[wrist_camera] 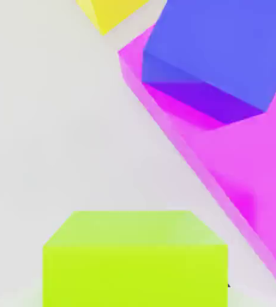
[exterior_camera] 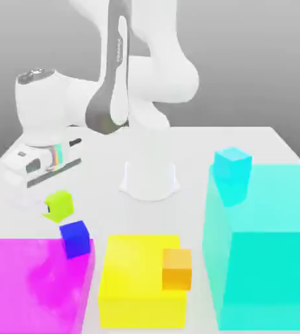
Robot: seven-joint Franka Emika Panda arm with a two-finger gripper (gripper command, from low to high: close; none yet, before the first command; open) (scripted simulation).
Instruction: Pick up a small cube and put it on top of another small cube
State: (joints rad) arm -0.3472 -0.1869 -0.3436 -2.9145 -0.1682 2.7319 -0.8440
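Small cube (exterior_camera: pixel 59 205) beside 2nd cube (exterior_camera: pixel 75 239), on slab (exterior_camera: pixel 29 287) corner.

Simulated tabletop (exterior_camera: pixel 198 140), flat-coloured blocks, grey backdrop

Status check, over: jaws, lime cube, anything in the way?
Jaws shut on lime cube. Cube beside blue cube, not stacked yet. Blue cube sits on magenta slab's corner. Nothing blocking.

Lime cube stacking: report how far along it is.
Done: the small lime yellow-green cube looks picked up, tilted under the shut gripper and seemingly clear of the white table. In hand: it hangs close to the small blue cube, which sits on the flat magenta block. Left: setting it on top and releasing.
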